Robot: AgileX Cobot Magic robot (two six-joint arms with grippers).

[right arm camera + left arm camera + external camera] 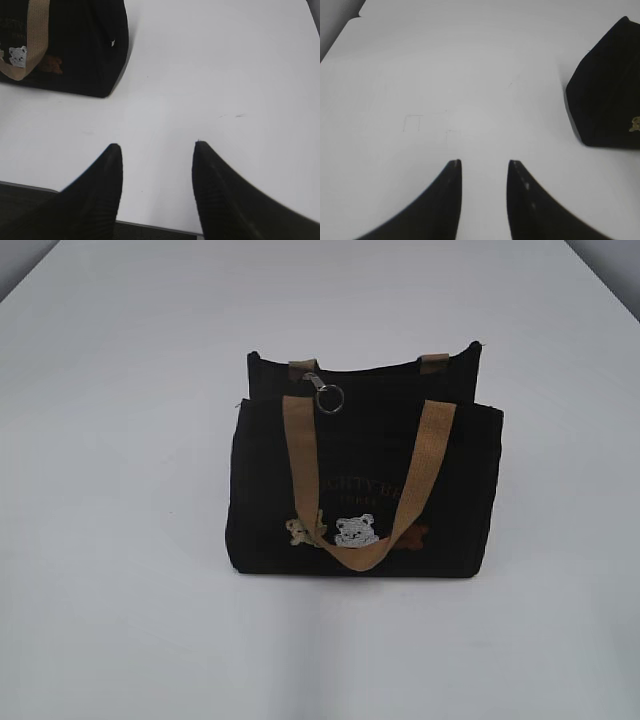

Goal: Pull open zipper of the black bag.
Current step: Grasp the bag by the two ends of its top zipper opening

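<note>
The black bag (pixel 365 480) stands upright in the middle of the white table, its tan handle hanging down over the embroidered bears. The zipper pull (pixel 328 395), a silver tab with a round ring, sits at the top left of the bag. No arm shows in the exterior view. My left gripper (pixel 484 162) is open over bare table, with a corner of the black bag (pixel 607 85) off to its right. My right gripper (pixel 157 146) is open too, nothing between its fingers, and the black bag (pixel 85 45) lies to its upper left.
The white table (pixel 120 540) spreads wide on all sides of the bag. Its near edge (pixel 150 225) runs just under the right gripper's fingers. A far corner of the table (pixel 357 15) shows in the left wrist view.
</note>
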